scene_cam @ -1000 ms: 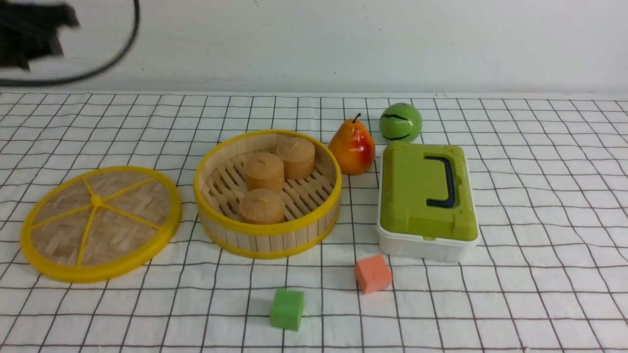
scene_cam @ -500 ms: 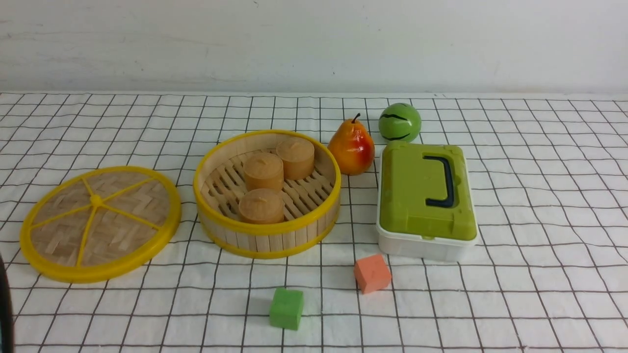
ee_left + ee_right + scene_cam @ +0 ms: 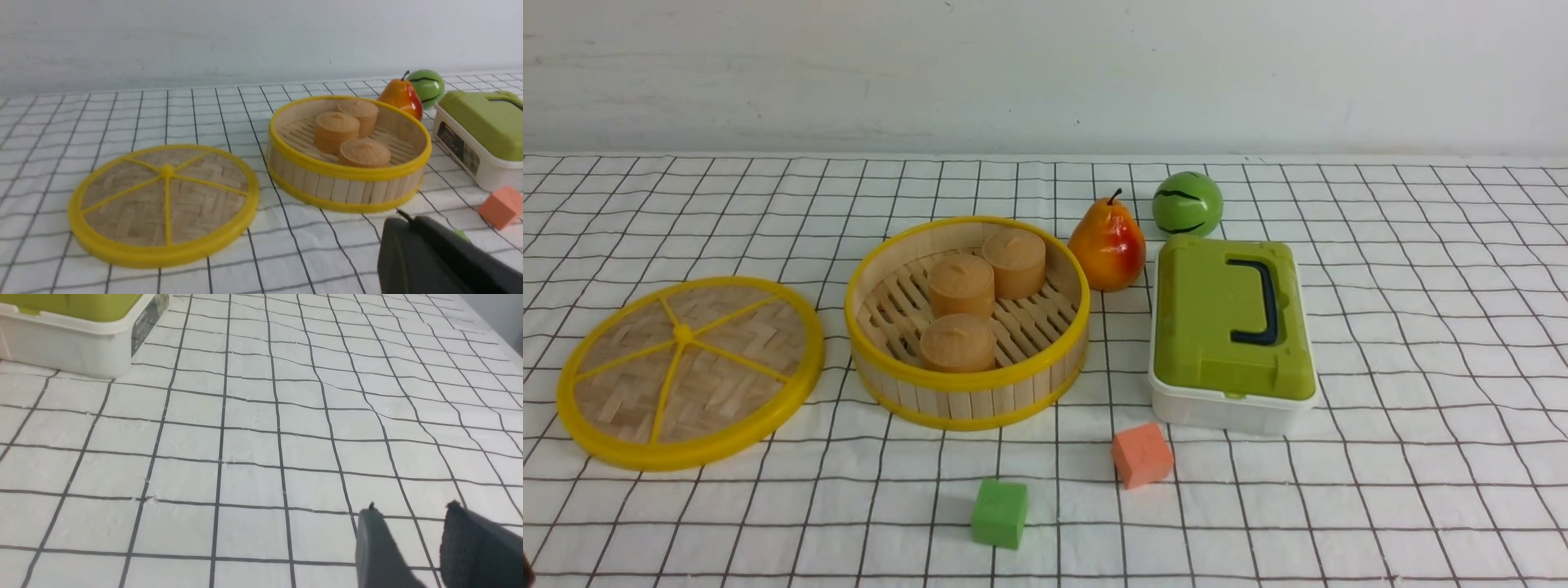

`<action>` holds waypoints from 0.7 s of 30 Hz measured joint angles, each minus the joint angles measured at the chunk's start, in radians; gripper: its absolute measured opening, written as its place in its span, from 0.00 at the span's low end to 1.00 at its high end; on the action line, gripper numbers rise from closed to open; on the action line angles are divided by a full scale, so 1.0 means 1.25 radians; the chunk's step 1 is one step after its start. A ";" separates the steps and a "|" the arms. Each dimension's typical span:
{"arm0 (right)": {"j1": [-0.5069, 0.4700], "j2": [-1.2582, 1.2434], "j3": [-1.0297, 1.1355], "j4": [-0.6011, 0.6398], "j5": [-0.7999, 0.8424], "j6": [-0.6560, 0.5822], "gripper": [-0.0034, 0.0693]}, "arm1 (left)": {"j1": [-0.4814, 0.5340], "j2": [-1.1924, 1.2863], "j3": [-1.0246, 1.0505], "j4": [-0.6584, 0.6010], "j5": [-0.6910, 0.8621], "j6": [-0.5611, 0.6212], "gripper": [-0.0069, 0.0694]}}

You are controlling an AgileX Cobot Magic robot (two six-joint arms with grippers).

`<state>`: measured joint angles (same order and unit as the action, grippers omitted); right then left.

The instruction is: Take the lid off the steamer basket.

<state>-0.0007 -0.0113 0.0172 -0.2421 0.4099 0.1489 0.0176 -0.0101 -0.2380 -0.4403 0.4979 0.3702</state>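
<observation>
Two grippers, neither touching anything.

Right gripper (image 3: 412,522): both dark fingers (image 3: 380,551) show in its wrist view, spread apart, with bare checked cloth (image 3: 253,457) in the gap. Nothing held. Ahead of it and off to one side is a corner of the white box (image 3: 69,347) with its green top, well apart from the fingers.

Left gripper (image 3: 425,257): only one dark block of it shows at the edge of its wrist view, so I cannot tell whether the fingers are spread or closed. Nothing visibly gripped. A sliver of the green cube (image 3: 1000,513) peeks from just behind that block. The orange cube (image 3: 1143,455) sits a little farther out.

Ahead of the left gripper, near: lid (image 3: 163,204), flat on the cloth, spokes up, clear of the gripper. Beyond it, to the lid's right in the front view: steamer basket (image 3: 347,190), uncovered and upright, close beside the lid with a strip of cloth between them. Three tan round cakes (image 3: 962,286) stand bunched on its slatted floor.

Farther out past the basket: pear (image 3: 1107,245), upright, just beside the far right rim. A striped green ball (image 3: 1187,204) sits behind the pear. The white box stands to the basket's right, green top in place, black handle on it.
</observation>
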 joint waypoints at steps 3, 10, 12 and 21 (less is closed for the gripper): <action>0.000 0.000 0.000 0.000 0.000 0.000 0.38 | 0.000 0.000 0.040 0.024 0.012 0.000 0.07; 0.000 0.000 0.000 0.000 0.000 0.000 0.38 | -0.002 0.000 0.111 0.095 -0.070 -0.036 0.07; 0.000 0.000 0.000 0.000 0.000 0.000 0.38 | -0.011 0.000 0.160 0.141 -0.161 -0.131 0.07; 0.000 0.000 0.000 0.000 0.000 0.000 0.38 | -0.112 0.000 0.212 0.375 -0.145 -0.436 0.07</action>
<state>-0.0007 -0.0113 0.0172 -0.2421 0.4099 0.1489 -0.1228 -0.0101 0.0268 0.0284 0.3163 -0.1742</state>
